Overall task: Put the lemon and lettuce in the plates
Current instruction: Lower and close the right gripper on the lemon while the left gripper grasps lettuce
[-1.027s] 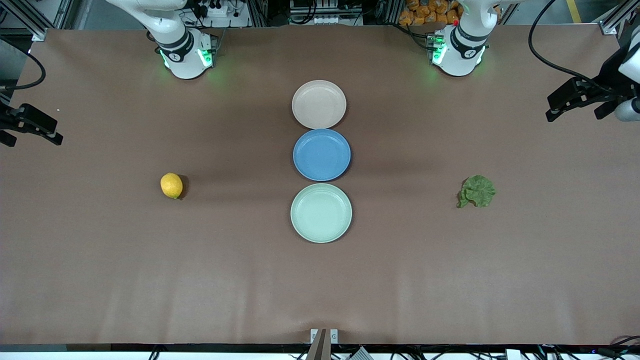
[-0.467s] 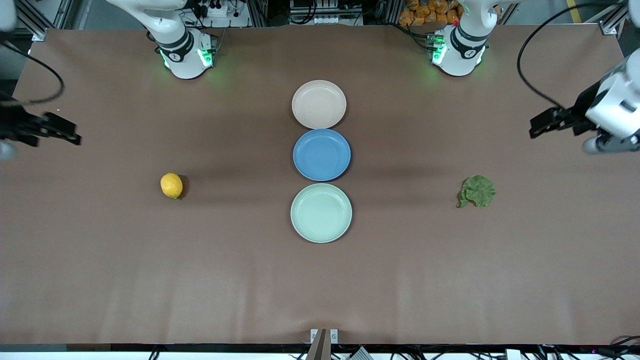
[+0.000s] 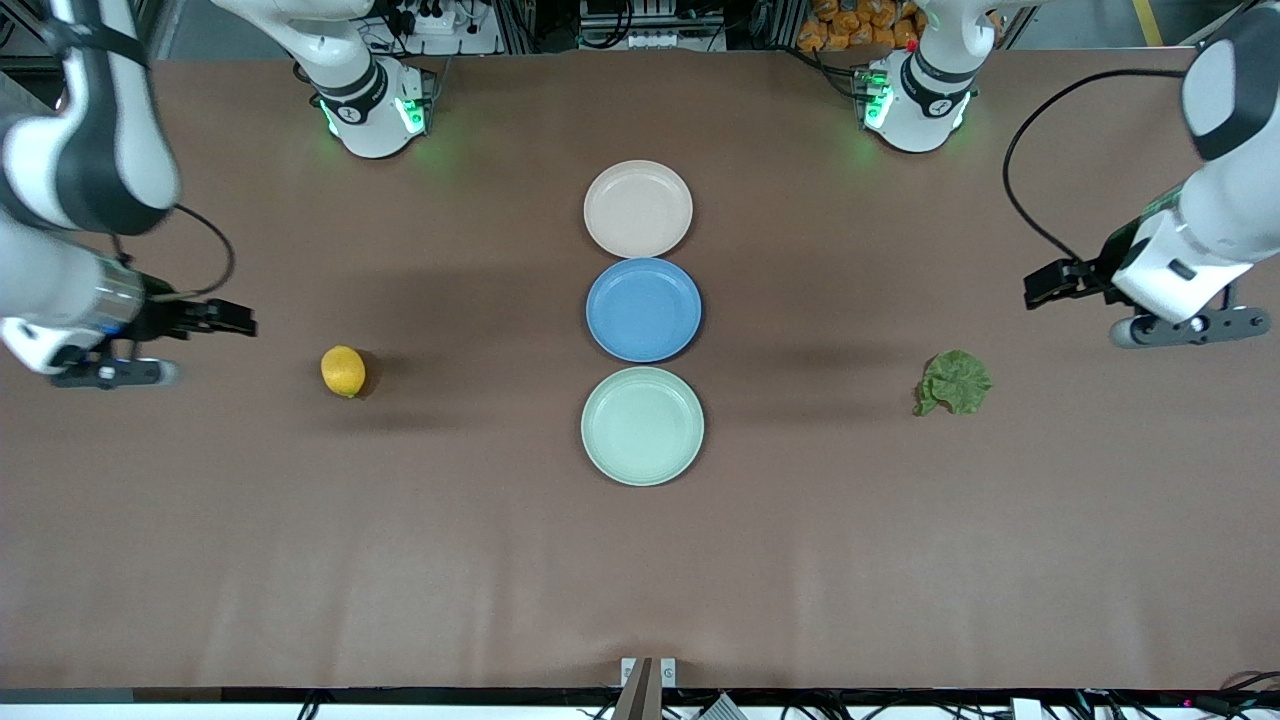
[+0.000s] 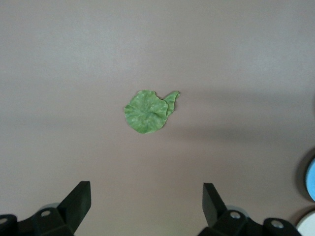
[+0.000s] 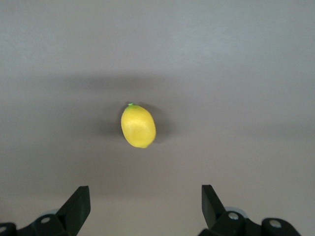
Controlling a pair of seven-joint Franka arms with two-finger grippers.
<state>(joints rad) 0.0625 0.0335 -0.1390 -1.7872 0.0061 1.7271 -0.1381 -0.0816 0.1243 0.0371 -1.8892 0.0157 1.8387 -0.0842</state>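
Lemon: your lemon (image 3: pixel 343 371) lies on the brown table (image 3: pixel 400 560) toward the right arm's end, well apart from the plates.
Lettuce: the lettuce (image 3: pixel 955 382) lies flat on the table toward the left arm's end.
Plates: you have the beige-pink plate (image 3: pixel 638 208), the blue plate (image 3: pixel 643 309) and the mint green plate (image 3: pixel 642 426) in a row mid-table, the mint one nearest the front camera; all hold nothing.
Right pincer: your right pincer (image 3: pixel 235 320) hangs over bare table near the lemon, jaws spread wide, gripping nothing.
Left pincer: your left pincer (image 3: pixel 1045 285) hangs over bare table near the lettuce, jaws spread wide, gripping nothing.
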